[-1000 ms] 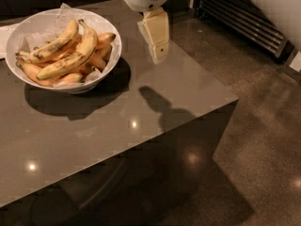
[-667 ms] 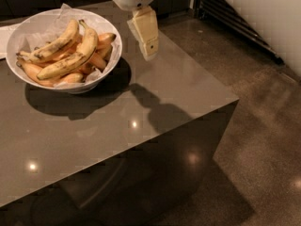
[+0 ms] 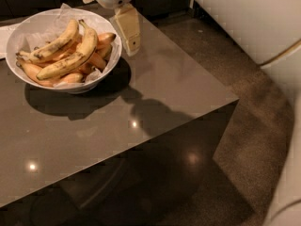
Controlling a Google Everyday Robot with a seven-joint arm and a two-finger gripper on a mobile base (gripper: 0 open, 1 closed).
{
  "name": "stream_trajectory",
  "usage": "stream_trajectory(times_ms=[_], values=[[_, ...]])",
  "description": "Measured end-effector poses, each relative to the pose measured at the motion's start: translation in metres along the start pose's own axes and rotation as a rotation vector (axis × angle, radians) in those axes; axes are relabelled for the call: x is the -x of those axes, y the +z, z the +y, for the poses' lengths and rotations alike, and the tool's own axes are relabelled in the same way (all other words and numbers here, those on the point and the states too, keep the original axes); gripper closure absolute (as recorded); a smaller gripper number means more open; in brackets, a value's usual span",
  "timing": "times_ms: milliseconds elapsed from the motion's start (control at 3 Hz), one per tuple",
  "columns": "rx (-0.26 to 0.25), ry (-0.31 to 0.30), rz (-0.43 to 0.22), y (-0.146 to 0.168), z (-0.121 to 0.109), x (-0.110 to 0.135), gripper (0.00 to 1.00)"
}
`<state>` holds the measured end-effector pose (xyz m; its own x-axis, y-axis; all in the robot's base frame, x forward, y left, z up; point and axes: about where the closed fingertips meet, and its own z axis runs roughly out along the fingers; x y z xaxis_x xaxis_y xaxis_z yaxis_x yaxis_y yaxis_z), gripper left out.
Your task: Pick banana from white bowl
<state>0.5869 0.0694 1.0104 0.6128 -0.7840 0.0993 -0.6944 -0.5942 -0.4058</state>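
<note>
The long, pale yellow, brown-speckled banana (image 3: 75, 58) lies on top of the other fruit inside the wide, round, paper-lined white bowl (image 3: 80, 86), its dark stem tip towards the far rim. The bowl stands on the glossy grey-brown tabletop (image 3: 141, 102). The cream-coloured gripper (image 3: 131, 44) hangs just beside the bowl's right rim, clear of the banana. It is open.
</note>
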Motion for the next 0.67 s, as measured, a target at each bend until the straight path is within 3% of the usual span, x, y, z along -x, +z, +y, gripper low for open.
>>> stream_trajectory(times_ms=[667], values=[[0.002, -0.049, 0.01, 0.0126, -0.015, 0.012, 0.21]])
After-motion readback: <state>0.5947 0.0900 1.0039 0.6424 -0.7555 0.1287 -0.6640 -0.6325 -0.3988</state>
